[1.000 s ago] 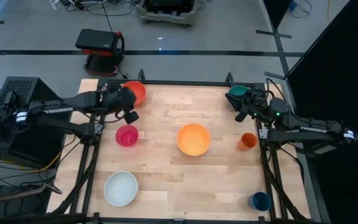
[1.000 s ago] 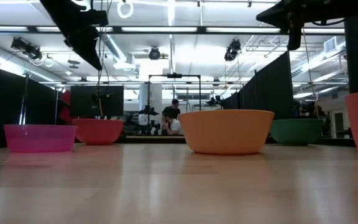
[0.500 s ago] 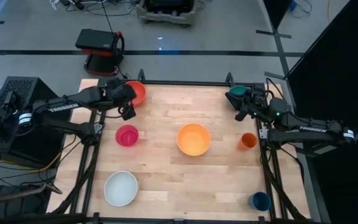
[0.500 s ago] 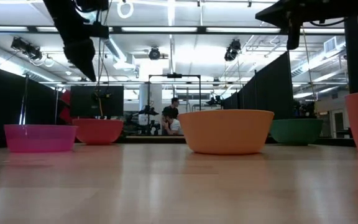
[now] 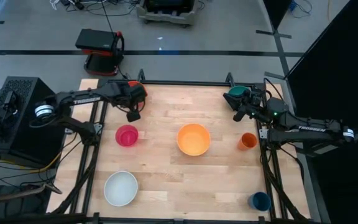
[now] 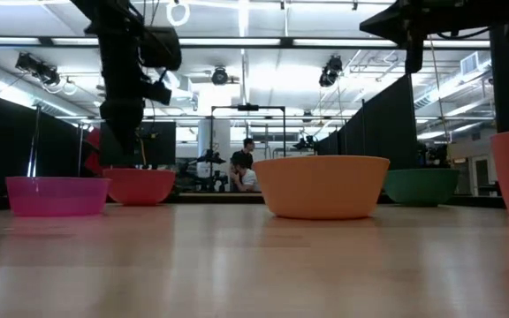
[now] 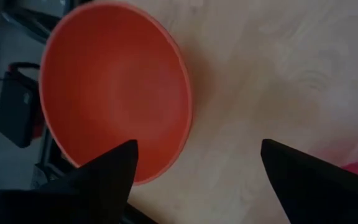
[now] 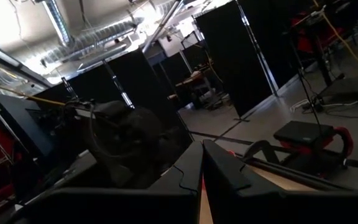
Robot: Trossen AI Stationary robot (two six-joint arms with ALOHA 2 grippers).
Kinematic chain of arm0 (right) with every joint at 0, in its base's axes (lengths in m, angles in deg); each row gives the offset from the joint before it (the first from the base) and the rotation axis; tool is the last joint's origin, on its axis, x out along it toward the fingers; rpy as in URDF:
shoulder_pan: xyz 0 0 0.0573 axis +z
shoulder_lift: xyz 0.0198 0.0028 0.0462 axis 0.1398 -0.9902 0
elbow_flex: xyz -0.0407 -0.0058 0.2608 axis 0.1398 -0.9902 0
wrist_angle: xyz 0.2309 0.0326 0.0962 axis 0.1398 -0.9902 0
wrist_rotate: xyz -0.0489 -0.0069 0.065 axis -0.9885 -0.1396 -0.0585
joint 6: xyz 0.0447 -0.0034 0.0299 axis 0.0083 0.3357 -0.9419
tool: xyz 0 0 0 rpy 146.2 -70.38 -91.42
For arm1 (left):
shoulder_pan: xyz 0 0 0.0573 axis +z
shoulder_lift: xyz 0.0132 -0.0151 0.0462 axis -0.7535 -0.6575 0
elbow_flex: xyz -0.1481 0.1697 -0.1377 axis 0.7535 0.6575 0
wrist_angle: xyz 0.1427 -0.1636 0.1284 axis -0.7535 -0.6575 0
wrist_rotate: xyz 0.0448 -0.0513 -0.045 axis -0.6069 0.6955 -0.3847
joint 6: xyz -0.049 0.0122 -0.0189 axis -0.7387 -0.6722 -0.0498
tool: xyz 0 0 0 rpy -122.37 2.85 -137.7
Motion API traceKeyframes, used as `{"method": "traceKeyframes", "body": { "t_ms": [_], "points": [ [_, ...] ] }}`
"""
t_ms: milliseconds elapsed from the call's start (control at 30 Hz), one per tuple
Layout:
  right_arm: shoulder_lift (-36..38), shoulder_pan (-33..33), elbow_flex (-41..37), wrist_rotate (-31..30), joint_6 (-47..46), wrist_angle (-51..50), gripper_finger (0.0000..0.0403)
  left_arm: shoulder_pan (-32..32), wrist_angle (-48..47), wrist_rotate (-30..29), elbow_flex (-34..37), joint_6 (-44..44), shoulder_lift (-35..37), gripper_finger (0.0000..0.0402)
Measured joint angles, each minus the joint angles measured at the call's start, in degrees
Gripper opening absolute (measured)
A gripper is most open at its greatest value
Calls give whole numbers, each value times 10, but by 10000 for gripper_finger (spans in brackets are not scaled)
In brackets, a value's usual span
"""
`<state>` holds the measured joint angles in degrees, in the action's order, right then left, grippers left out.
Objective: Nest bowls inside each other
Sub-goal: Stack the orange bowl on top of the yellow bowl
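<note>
Wooden surface (image 5: 166, 155), rectangular, dark-framed, seen from above with one arm at each far corner. Bowls, five, all separate, none nested. Red-orange bowl (image 5: 137, 92): far left corner, upright, partly covered by the left arm; in the left wrist view its inside faces the camera (image 7: 114, 90). Pink bowl (image 5: 127, 135): left side, nearer than the red-orange one, apart from it. Yellow-orange bowl (image 5: 193, 139): centre of the surface, the widest, standing alone. White bowl (image 5: 120, 188): near left corner. Teal green bowl (image 5: 237, 93): far right corner, partly under the right arm. Orange cup (image 5: 248, 141): right edge, beside the yellow-orange bowl but apart from it. Dark blue cup (image 5: 260, 201): near right corner. Left claw (image 5: 133, 109): above the near rim of the red-orange bowl, fingers spread wide, one fingertip (image 7: 114, 165) over the bowl's inside and the other over bare wood, nothing held. Right claw (image 5: 241, 112): at the far right corner just beside the teal green bowl, fingers pressed together, nothing held. Low view: pink, red-orange, yellow-orange and teal green bowls in a row, with a person (image 6: 246, 172) seated far behind.
</note>
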<state>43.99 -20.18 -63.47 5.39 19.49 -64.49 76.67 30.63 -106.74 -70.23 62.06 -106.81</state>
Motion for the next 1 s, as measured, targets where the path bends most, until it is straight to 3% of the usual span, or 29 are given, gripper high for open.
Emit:
{"method": "traceKeyframes", "body": {
  "t_ms": [367,1000],
  "points": [
    [-2,0,0,7,-2,1,0,46,9,70,0,4,-63,323],
    [-2,0,0,6,-3,3,0,62,29,76,0,3,-114,269]
  ]
}}
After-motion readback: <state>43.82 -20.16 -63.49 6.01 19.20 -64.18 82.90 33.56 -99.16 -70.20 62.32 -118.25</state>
